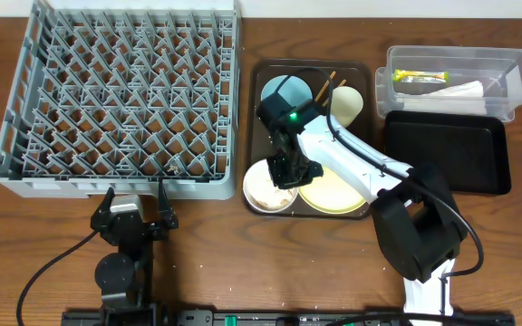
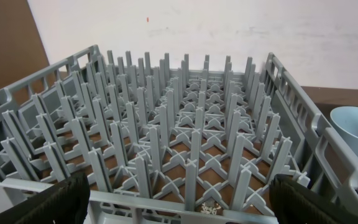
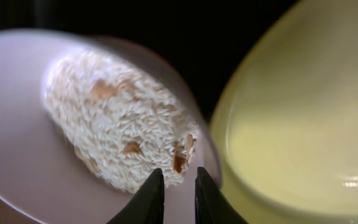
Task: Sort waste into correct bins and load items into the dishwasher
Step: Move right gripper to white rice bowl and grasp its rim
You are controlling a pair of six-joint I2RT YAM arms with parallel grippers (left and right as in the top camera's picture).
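Observation:
My right gripper (image 1: 285, 174) (image 3: 179, 186) hangs low over the white bowl (image 1: 257, 194) (image 3: 17, 137), fingers almost together, tips just above the rice scraps (image 3: 117, 124) near the bowl's rim. Nothing shows between the fingers. The yellow plate (image 1: 335, 196) (image 3: 291, 124) sits beside the bowl. The light blue bowl (image 1: 274, 91) (image 2: 356, 127), white cup (image 1: 348, 104) and chopsticks (image 1: 324, 86) lie at the back of the brown tray (image 1: 254, 72). My left gripper (image 1: 134, 195) (image 2: 179, 208) is open and empty at the front edge of the grey dish rack (image 1: 120, 91) (image 2: 185, 124).
The clear tub (image 1: 520, 83) at the back right holds the green-yellow wrapper (image 1: 420, 77) and the white napkin (image 1: 456, 91). The black tray (image 1: 442, 149) lies in front of it. A few rice grains (image 2: 210, 208) lie inside the rack, just behind its front rail.

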